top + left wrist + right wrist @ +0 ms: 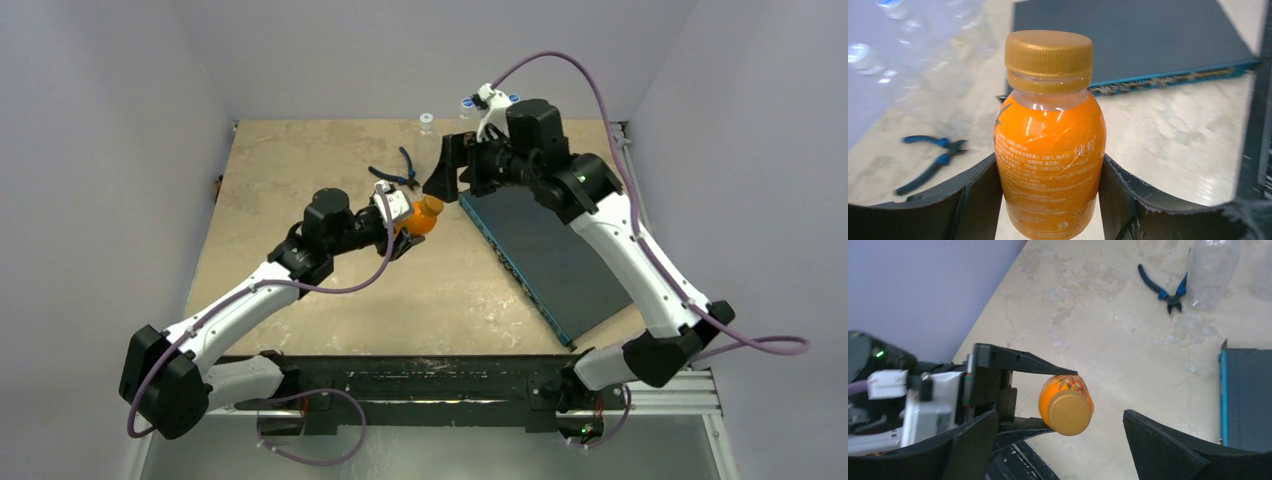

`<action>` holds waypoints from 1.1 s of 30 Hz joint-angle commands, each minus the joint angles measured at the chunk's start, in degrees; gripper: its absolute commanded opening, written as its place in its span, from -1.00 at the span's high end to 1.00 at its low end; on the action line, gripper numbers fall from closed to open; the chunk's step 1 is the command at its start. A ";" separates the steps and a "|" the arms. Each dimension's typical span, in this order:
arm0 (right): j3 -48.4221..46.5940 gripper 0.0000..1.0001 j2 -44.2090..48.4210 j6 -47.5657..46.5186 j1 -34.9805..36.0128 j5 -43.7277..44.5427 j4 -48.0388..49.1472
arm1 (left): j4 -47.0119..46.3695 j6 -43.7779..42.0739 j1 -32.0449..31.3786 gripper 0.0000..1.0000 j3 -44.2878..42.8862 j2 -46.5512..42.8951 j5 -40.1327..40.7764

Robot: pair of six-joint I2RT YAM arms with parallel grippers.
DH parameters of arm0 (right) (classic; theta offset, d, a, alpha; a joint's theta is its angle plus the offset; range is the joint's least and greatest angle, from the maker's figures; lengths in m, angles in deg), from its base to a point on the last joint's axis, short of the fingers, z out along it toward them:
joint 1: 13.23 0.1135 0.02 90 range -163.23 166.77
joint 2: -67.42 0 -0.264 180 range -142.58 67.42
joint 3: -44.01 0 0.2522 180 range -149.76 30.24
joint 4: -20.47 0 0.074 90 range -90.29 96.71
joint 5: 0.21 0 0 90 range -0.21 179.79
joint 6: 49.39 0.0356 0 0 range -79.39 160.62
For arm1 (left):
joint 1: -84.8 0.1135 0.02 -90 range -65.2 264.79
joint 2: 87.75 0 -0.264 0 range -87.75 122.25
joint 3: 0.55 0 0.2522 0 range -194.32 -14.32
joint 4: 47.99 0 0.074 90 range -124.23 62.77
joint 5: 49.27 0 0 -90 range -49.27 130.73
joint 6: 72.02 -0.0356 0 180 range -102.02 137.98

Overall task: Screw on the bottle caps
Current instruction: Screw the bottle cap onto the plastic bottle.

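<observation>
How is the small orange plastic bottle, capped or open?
Capped: a round golden-brown plastic cap sits on the orange bottle. Tightness: cannot tell.

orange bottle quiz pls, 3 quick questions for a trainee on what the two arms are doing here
1. True or false: the orange bottle has no cap on its neck.
2. Which tool grips the orange bottle? A) left tool B) right tool C) neither
3. Fill in: the right tool's jaws stand ___.

Key: 1 false, the cap is on; 2 A; 3 open.
</observation>
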 commanded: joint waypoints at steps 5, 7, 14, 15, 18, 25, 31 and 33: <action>7.10 -0.91 10.83 -16.77 -1.03 -9.25 -0.09 | 4.02 5.93 3.66 1.00 -3.18 2.27 -32.36; 8.94 -0.81 12.31 -19.04 -1.02 -12.06 -1.74 | 3.76 7.31 3.90 1.00 -2.77 2.00 -36.76; 13.87 -0.59 14.66 -21.63 -0.65 -21.26 -1.60 | 2.10 12.57 3.95 1.00 -1.21 0.80 -44.65; 13.93 -0.54 14.57 -21.81 -0.45 -21.94 -1.65 | 2.65 12.61 3.99 1.00 -1.26 0.80 -44.88; 14.14 -0.45 14.29 -22.06 0.11 -22.64 -1.82 | 4.53 11.72 3.98 1.00 -1.54 0.74 -45.10; 14.73 -0.38 13.35 -22.06 1.68 -24.59 -1.71 | 4.66 11.88 3.96 1.00 -1.34 0.99 -44.92; 14.84 -0.34 12.22 -23.92 2.97 -23.27 -1.81 | 4.88 12.00 3.92 1.00 -1.40 1.06 -44.89; 14.82 -0.31 12.03 -23.91 3.23 -23.25 -1.65 | 4.98 12.02 3.92 1.00 -1.40 1.35 -44.97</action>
